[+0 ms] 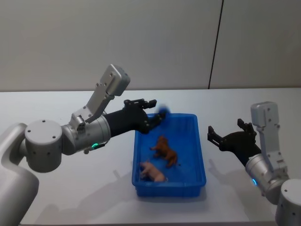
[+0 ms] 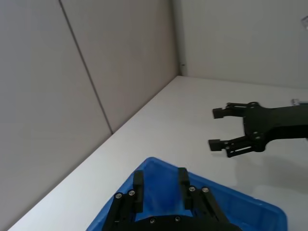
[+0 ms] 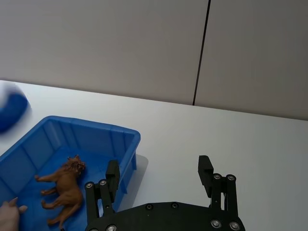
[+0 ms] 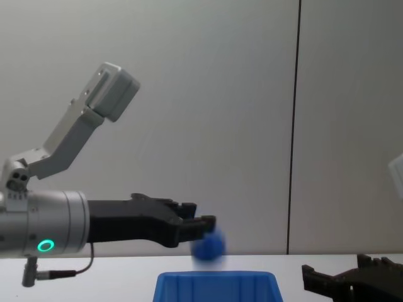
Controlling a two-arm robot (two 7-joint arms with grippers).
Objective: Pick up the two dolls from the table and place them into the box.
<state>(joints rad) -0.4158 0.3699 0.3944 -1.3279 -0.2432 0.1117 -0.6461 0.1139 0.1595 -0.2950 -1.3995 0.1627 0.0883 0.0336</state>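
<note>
The blue box (image 1: pixel 201 151) stands on the white table (image 1: pixel 61 197) in front of me. Inside it lie a brown four-legged doll (image 1: pixel 165 150) (image 3: pixel 65 190) and, nearer me, a pink doll (image 1: pixel 153 172) (image 3: pixel 7 214). My left gripper (image 1: pixel 157 110) (image 2: pixel 160 177) (image 4: pixel 200 215) is open above the box's far left corner, nothing between its fingers. A small blurred blue thing (image 1: pixel 162 112) (image 4: pixel 208 246) is falling from its fingertips, over the far rim. Open and holding nothing, my right gripper (image 1: pixel 226 128) (image 3: pixel 159 166) (image 2: pixel 216 128) hovers over the table to the right of the box.
A grey panelled wall (image 1: pixel 150 42) with a dark vertical seam closes the table's far edge. Bare white tabletop lies on both sides of the box and behind it.
</note>
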